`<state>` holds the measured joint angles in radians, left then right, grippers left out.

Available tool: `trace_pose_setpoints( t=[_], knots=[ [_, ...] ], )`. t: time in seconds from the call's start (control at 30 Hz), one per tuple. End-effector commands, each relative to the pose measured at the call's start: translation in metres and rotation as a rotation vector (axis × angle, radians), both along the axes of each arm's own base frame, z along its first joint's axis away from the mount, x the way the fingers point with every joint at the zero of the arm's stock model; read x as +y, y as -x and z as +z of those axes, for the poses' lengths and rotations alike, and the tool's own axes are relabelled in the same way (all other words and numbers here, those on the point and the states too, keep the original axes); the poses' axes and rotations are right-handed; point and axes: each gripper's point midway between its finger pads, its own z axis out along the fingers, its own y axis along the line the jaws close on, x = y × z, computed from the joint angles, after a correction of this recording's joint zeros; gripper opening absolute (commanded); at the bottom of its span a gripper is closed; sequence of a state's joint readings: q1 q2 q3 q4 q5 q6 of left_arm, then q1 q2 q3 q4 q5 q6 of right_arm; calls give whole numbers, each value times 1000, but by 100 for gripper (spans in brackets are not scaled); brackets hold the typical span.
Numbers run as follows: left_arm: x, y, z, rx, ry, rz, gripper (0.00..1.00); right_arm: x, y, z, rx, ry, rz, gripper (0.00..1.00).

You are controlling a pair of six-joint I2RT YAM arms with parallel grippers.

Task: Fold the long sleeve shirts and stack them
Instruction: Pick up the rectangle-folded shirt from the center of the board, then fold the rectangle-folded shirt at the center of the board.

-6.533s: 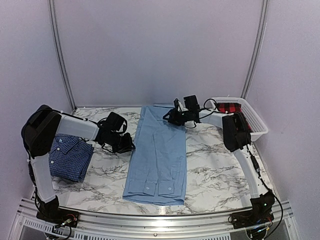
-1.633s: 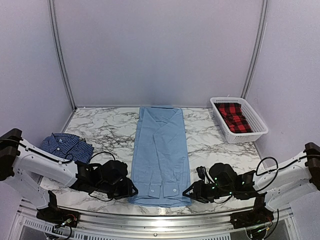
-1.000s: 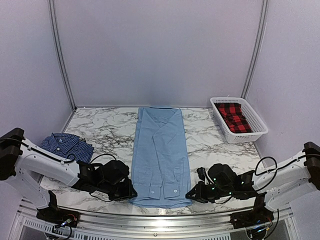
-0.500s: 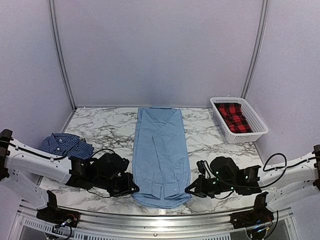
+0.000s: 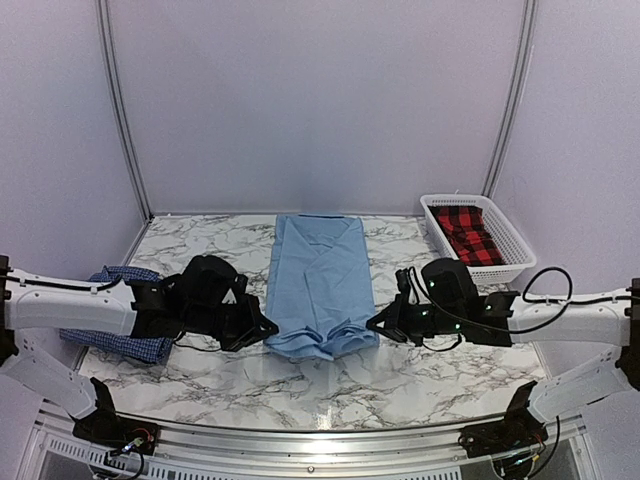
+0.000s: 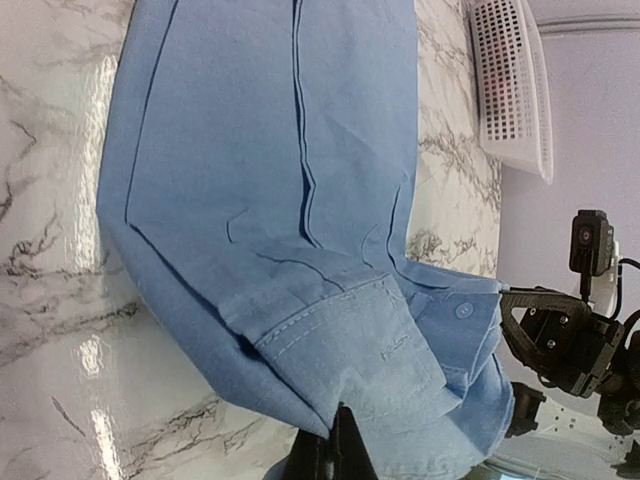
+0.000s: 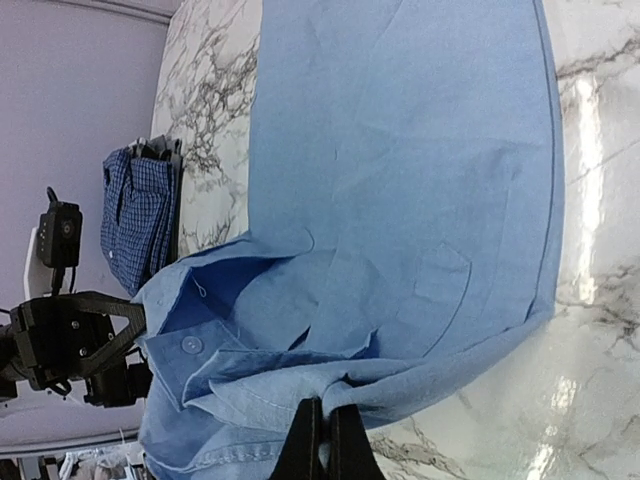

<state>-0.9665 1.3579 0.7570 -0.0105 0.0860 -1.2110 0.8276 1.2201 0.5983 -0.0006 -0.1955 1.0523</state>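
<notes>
Though its near hem is lifted, the light blue shirt (image 5: 318,275) runs front-to-back, collar far, left of the white basket (image 5: 516,262). The left gripper (image 5: 267,328) and right gripper (image 5: 373,324) each clamp a hem corner.

A white basket (image 5: 492,273) holding red plaid cloth (image 5: 465,232) sits on the marble table (image 5: 400,380).

Two shirts (blue one (image 5: 318,275), checked one (image 5: 115,342)), one basket (image 5: 518,255).
</notes>
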Motion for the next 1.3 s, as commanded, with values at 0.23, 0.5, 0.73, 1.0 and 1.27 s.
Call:
trace_pose_setpoints(
  t=[0.23, 0.5, 0.73, 1.0, 1.27],
  knots=[
    [-4, -90, -19, 10, -48, -4, 0, 2, -110, 9, -101, -2, 8, 0],
    [-9, -148, -44, 24, -42, 20, 0, 8, -169, -23, -99, 34, 23, 0],
    [-1, -182, -45, 8, -9, 74, 0, 5, -203, -36, -101, 14, -2, 0],
    [4, -206, -49, 10, 3, 91, 0, 6, -225, -36, -110, 20, -15, 0],
    [4, -218, -60, 22, 18, 90, 0, 4, -239, -41, -104, 28, -17, 0]
  ],
)
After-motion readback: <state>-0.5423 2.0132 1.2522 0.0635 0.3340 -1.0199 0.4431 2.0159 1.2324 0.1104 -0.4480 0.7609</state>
